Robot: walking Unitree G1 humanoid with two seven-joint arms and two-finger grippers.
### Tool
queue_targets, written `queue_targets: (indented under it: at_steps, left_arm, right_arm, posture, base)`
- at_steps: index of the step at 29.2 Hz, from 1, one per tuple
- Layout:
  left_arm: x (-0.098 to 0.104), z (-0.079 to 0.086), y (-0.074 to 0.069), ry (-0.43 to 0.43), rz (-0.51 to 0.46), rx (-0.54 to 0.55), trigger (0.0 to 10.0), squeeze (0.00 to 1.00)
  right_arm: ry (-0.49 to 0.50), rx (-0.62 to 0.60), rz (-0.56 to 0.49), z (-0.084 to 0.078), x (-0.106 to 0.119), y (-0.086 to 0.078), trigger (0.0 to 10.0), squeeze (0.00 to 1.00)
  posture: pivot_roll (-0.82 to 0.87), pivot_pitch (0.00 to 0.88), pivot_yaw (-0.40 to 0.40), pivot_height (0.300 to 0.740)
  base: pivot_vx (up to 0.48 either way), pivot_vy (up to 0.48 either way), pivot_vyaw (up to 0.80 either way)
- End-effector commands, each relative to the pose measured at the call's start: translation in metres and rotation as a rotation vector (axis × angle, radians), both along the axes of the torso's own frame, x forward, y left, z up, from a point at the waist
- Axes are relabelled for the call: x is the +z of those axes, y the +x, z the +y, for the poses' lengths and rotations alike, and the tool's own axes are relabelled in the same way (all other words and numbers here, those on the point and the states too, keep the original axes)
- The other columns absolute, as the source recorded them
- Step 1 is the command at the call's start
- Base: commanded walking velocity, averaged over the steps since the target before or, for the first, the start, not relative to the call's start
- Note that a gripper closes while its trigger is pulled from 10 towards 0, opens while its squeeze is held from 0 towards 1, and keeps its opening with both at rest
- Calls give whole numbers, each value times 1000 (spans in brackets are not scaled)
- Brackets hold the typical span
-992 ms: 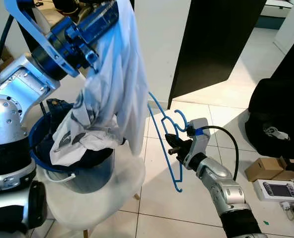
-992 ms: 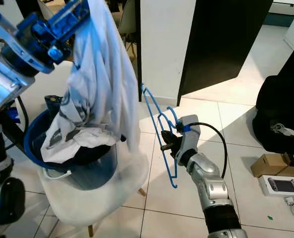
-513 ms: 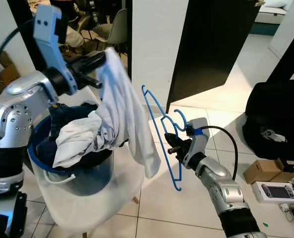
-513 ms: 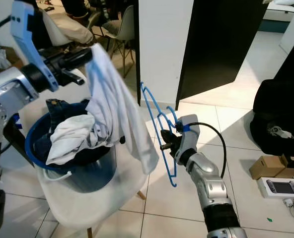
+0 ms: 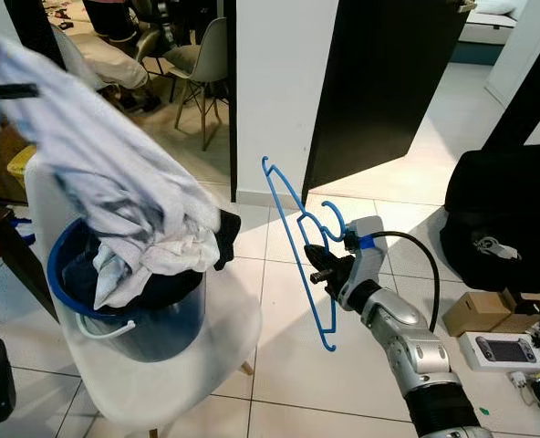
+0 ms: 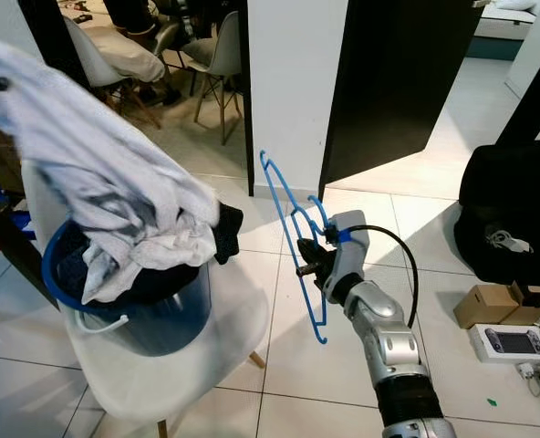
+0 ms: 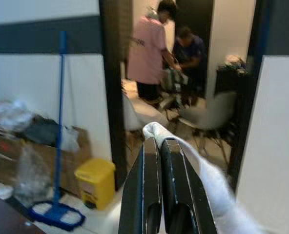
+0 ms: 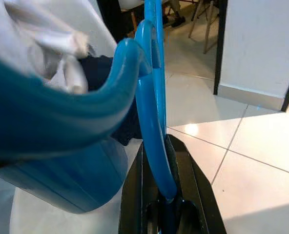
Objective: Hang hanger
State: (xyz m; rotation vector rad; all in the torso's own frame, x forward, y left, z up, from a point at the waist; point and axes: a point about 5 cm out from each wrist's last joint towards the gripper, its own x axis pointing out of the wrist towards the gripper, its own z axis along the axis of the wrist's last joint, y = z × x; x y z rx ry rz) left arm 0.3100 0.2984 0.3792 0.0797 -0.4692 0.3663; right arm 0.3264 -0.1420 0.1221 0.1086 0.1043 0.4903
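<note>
A blue plastic hanger stands upright in the air to the right of the chair, and my right gripper is shut on its neck below the hook. In the right wrist view the hanger runs between the black fingers. A white shirt is stretched up and to the left out of the blue basket. My left gripper is shut on the shirt's edge, high at the far left.
The basket of clothes sits on a white chair. A white wall corner and a dark door stand behind. A black bag and boxes lie on the tiled floor at right. People stand in the far room.
My left arm has swung further left, out of the head views, pulling the shirt taut from the basket. The right gripper and hanger have stayed in place.
</note>
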Motion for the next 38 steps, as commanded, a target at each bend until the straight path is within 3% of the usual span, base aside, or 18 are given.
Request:
queue_targets:
  at_steps: [1, 4, 8, 9, 10, 12, 13, 15, 17, 20, 25, 27, 28, 29, 30, 31, 32, 38]
  left_arm:
    - [6, -5, -6, 52, -25, 27, 0, 0]
    - [3, -26, -5, 112, -25, 36, 0, 0]
    - [-11, -44, 5, 107, 12, -16, 0, 0]
    - [-33, -70, 17, 64, 82, -135, 0, 0]
    - [-33, -70, 17, 64, 82, -135, 0, 0]
    - [-57, -97, 26, 55, 182, -256, 0, 0]
    - [-57, -97, 26, 55, 182, -256, 0, 0]
    - [-82, -121, 28, 17, 280, -345, 0, 0]
    - [-82, -121, 28, 17, 280, -345, 0, 0]
    - [-111, -144, 25, -24, 390, -421, 0, 0]
    - [-121, -151, 20, -20, 427, -430, 0, 0]
    - [-124, -151, 20, -12, 440, -427, 431, 0]
    - [-126, -151, 20, 1, 452, -421, 1294, 0]
    - [-126, -151, 20, 1, 452, -421, 1294, 0]
    - [-128, -150, 19, 19, 462, -412, 2078, 0]
    - [-128, -150, 19, 19, 462, -412, 2078, 0]
    - [-128, -147, 19, 37, 468, -395, 10000, 1000]
    - [-121, -140, 18, 79, 453, -357, 10000, 1000]
  right_arm:
    - [1, -6, 2, -2, -2, 0, 10000, 0]
    - [1, -5, 2, -1, -2, 1, 10000, 0]
    - [3, -5, 2, 0, -2, 1, 10000, 0]
    - [3, -3, 3, 0, -1, 1, 10000, 0]
    - [3, -3, 3, 0, -1, 1, 10000, 0]
    - [4, -4, 3, 0, -1, 1, 10000, 0]
    - [4, -4, 3, 0, -1, 1, 10000, 0]
    - [6, -6, 4, 0, -1, 1, 10000, 0]
    - [6, -6, 4, 0, -1, 1, 10000, 0]
    - [7, -7, 6, -1, -1, 0, 10000, 0]
    - [7, -6, 9, -2, -1, 0, 10000, 0]
    - [8, -5, 10, -2, -1, 0, 10000, 0]
    - [8, -4, 11, -2, -1, 0, 10000, 0]
    - [8, -4, 11, -2, -1, 0, 10000, 0]
    - [8, -4, 12, -2, -1, 1, 10000, 0]
    - [8, -4, 12, -2, -1, 1, 10000, 0]
    - [9, -4, 12, -2, -2, 1, 10000, 0]
    - [9, -5, 13, -2, -2, 1, 10000, 0]
  posture:
    - [-2, 56, -27, 740]
    - [0, 58, -26, 740]
    - [3, 57, -26, 740]
    - [0, 59, -24, 740]
    - [0, 59, -24, 740]
    - [-1, 62, -22, 740]
    - [-1, 62, -22, 740]
    - [-5, 65, -20, 740]
    - [-5, 65, -20, 740]
    - [-5, 69, -24, 740]
    - [-3, 71, -28, 740]
    - [-3, 71, -29, 740]
    - [-3, 71, -29, 740]
    - [-3, 71, -29, 740]
    - [-4, 72, -28, 740]
    - [-4, 72, -28, 740]
    - [-5, 71, -28, 740]
    - [-3, 70, -29, 740]
  base:
    - [0, 0, 0]
    - [0, 0, 0]
    - [0, 0, 0]
    - [0, 0, 0]
    - [0, 0, 0]
    - [0, 0, 0]
    - [0, 0, 0]
    - [0, 0, 0]
    - [0, 0, 0]
    - [0, 0, 0]
    - [0, 0, 0]
    - [0, 0, 0]
    - [0, 0, 0]
    - [0, 0, 0]
    - [0, 0, 0]
    - [0, 0, 0]
    - [0, 0, 0]
    - [0, 0, 0]
